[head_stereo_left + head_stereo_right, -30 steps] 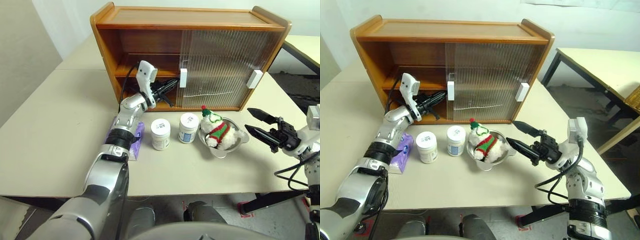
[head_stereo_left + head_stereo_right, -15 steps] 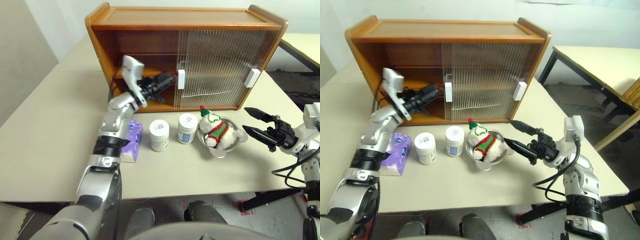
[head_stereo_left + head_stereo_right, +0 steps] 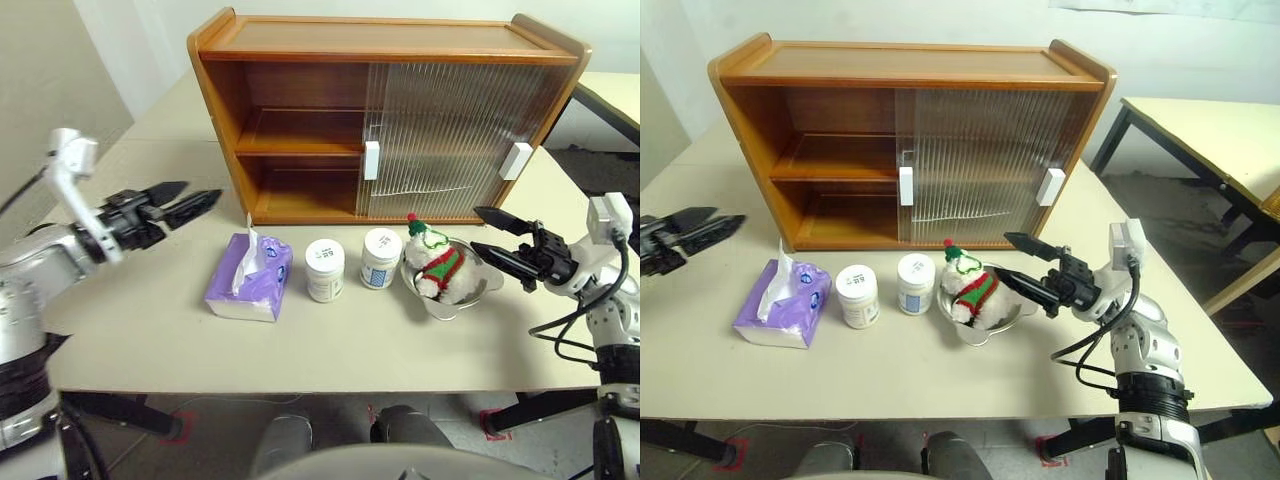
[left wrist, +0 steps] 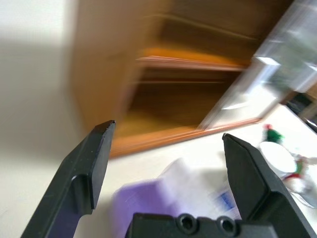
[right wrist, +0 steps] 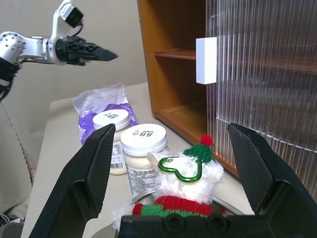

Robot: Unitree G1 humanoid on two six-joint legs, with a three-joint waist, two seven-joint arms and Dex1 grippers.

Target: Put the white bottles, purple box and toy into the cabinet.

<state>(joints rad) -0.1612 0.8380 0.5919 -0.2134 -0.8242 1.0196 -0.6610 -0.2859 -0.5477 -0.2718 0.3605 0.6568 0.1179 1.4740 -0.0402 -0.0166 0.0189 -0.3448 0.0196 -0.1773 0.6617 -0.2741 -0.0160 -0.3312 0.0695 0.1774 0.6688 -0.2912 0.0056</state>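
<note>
The cabinet (image 3: 300, 120) stands at the back of the table, its left half open and its ribbed doors (image 3: 450, 140) covering the right half. In front of it, in a row, sit the purple box (image 3: 248, 283), two white bottles (image 3: 324, 270) (image 3: 381, 258), and the toy (image 3: 437, 268) lying in a steel bowl (image 3: 478, 290). My left gripper (image 3: 200, 192) hovers open far to the left of the box, pointing toward the cabinet. My right gripper (image 3: 477, 229) is open just right of the bowl, aimed at the toy (image 5: 190, 166). Neither holds anything.
Both cabinet shelves (image 3: 300, 140) on the open side are bare. White handles (image 3: 371, 160) sit on the sliding doors. Another table (image 3: 1200, 130) stands to the right, across a gap of floor. Bare tabletop (image 3: 150, 290) lies left of the purple box.
My left arm swung away from the cabinet's open side to the far left, and its gripper went from shut to open. The purple box is now uncovered. The right gripper moved a little to the left.
</note>
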